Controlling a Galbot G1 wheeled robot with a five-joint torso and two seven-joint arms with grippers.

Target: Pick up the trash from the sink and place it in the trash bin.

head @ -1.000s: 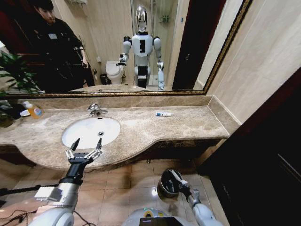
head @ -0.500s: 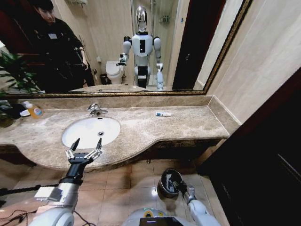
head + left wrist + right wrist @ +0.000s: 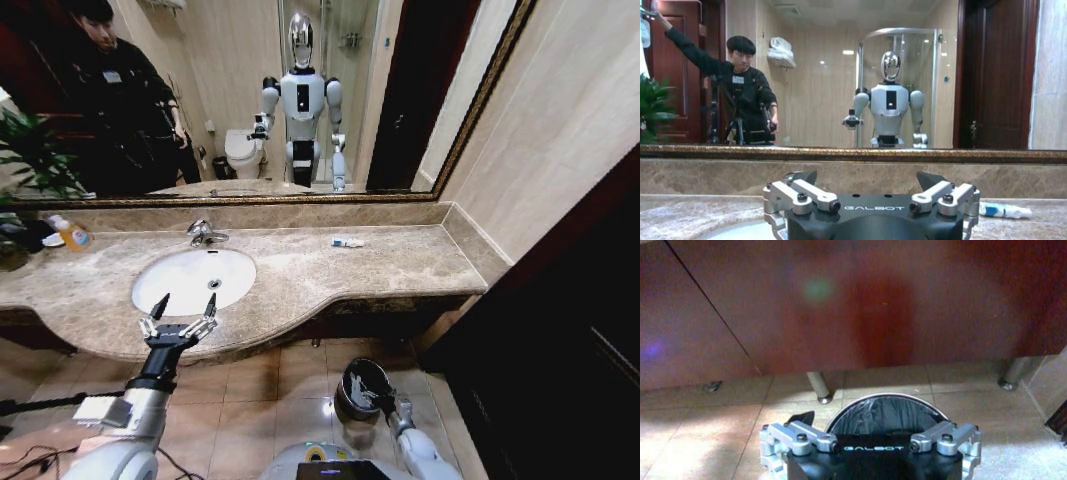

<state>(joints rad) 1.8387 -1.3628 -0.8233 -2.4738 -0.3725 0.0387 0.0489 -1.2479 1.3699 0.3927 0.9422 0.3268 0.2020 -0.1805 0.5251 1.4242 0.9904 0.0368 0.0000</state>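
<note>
The white oval sink (image 3: 193, 278) sits in the beige marble counter, with a chrome faucet (image 3: 204, 233) behind it. My left gripper (image 3: 182, 312) hovers open at the sink's front rim, nothing between its fingers (image 3: 800, 178). One white and blue tube of trash (image 3: 348, 242) lies on the counter to the right of the basin, and the left wrist view shows the same tube (image 3: 1003, 211). On the floor under the counter stands the dark trash bin (image 3: 360, 384) with its shiny rim. My right gripper (image 3: 386, 400) hangs low at the bin's near side, open and holding nothing, facing the bin (image 3: 884, 411).
A small bottle of orange liquid (image 3: 72, 235) and a plant (image 3: 28, 160) stand at the counter's far left. A big mirror backs the counter. A dark wall (image 3: 570, 340) closes in on the right. Chrome cabinet legs (image 3: 817, 388) stand on the tiled floor behind the bin.
My right gripper has opened at the bin. The left gripper has held still.
</note>
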